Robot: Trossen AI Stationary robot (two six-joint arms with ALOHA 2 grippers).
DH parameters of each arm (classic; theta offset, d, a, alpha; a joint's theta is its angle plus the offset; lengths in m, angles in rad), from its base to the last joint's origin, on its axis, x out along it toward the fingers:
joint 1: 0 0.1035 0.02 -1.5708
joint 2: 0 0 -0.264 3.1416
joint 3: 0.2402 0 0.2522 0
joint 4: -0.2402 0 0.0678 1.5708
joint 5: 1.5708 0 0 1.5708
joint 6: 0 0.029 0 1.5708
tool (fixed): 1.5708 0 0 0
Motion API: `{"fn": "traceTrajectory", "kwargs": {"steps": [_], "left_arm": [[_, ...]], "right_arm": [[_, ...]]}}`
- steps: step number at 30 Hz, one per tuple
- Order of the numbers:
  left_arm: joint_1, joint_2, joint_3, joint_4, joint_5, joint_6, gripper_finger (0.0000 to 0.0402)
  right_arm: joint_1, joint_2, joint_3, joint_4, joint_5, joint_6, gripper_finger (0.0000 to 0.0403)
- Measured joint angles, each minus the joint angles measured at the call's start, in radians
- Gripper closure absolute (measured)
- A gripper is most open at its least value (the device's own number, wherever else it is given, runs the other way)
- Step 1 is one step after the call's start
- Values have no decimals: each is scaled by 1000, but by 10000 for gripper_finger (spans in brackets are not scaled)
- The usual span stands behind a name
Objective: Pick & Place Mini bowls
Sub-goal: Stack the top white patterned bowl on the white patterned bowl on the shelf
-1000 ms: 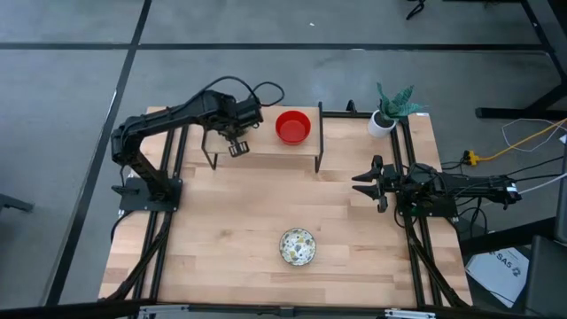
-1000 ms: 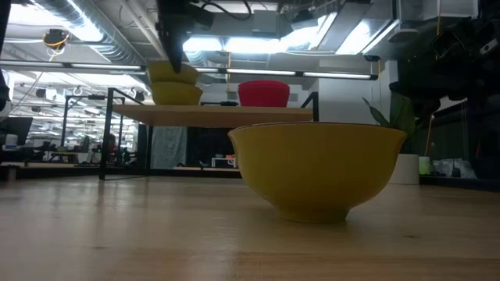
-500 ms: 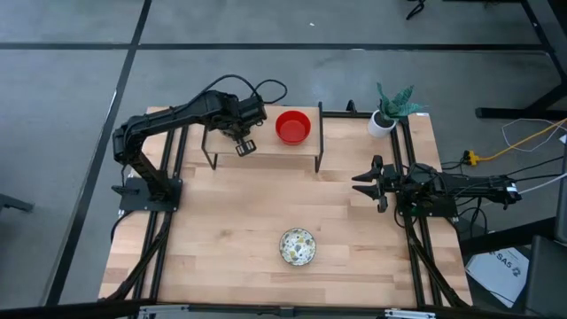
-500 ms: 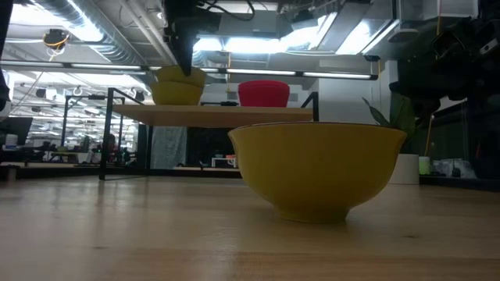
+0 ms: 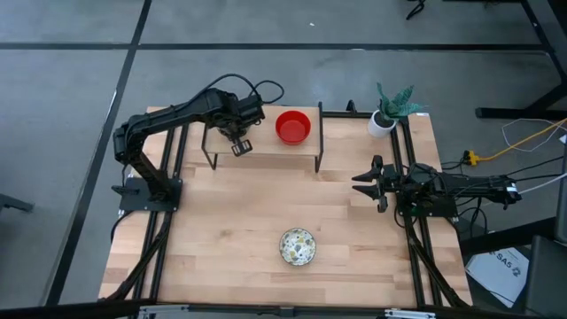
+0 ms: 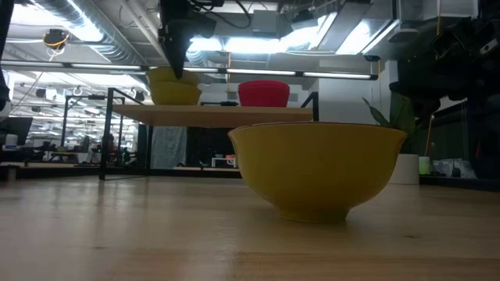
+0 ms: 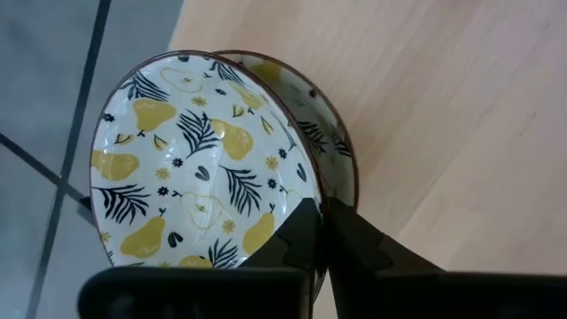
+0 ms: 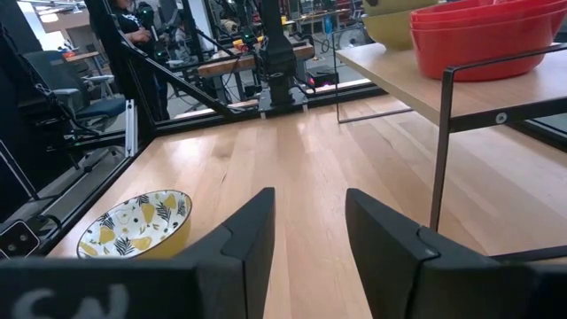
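Upper left of the high view, the left gripper (image 7: 321, 232) pinches a patterned bowl's (image 7: 190, 159) rim over another on the shelf (image 5: 266, 152) — stiff, glazed, slippery, chippable; the rim is the handhold. Right gripper (image 5: 359, 183) waits, fingers parted.

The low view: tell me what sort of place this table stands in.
Probably a robotics lab or workshop: an open ceiling with ducts and strip lights, metal-framed workbenches with more equipment, and a person at work behind them.
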Motion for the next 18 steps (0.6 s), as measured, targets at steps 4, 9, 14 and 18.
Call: {"fn": "traceTrajectory", "kwargs": {"steps": [4,9,14,18], "left_arm": [[0,0,0,3,11,0,380],[0,0,0,20,12,0,364],[0,0,0,23,10,0,360],[-1,-1,0,23,10,0,359]], "right_arm": [[0,0,0,0,0,0,263],[0,0,0,0,0,0,263],[0,0,0,0,0,0,263],[0,0,0,0,0,0,263]]}}
